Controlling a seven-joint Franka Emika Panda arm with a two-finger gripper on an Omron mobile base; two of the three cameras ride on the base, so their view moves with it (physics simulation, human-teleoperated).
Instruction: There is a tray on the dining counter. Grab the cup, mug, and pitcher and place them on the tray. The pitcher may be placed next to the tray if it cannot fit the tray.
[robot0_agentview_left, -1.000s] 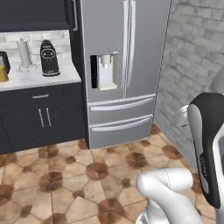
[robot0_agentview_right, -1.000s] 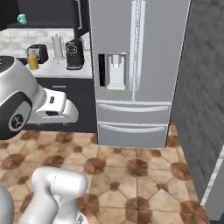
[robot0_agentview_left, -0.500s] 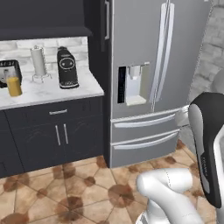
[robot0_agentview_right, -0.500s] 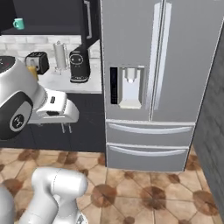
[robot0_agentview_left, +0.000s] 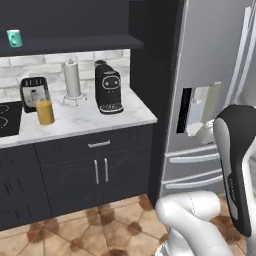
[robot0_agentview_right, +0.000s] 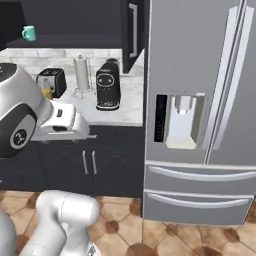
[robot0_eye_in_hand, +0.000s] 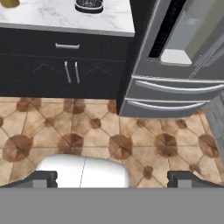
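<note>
So the robot's two dark fingers (robot0_eye_in_hand: 43, 178) sit spread as wide as they go at the bottom of the hand view, nothing between them, just looking down at brown patterned floor tiles (robot0_eye_in_hand: 131, 131) and the dark lower cabinets (robot0_eye_in_hand: 65, 70). No grab in progress at all.

My read: this is the very first step, getting the base up to the kitchen desk so a vessel comes within reach. Nothing is on its way to the tray, and I can't spot the tray or a yellow cup from these angles.

Moving outward, the white marble desk (robot0_agentview_left: 90, 120) carries the tall clear glass pitcher with amber-orange contents (robot0_agentview_left: 45, 111), standing upright just in front of a small black toaster (robot0_agentview_left: 33, 91). Near it is a white paper-towel roll on a stand (robot0_agentview_left: 72, 80) and beside that a black coffee machine (robot0_agentview_left: 108, 89). The pitcher looks clear near the rim and smooth-sided, so I'd guess it needs a centred, level pinch around the body or it'll slip.

The small teal mug with a whitish rim (robot0_agentview_left: 14, 37) sits up on a dark shelf (robot0_agentview_left: 75, 44) above the desk, well apart from the pitcher. The big stainless fridge (robot0_agentview_right: 200, 100) is off to the right.

Next move, I reckon: close in on the desk, lift the arm from its tucked pose, and line the spread fingers up on the pitcher. The toaster right behind it is the thing to avoid bumping.
</note>
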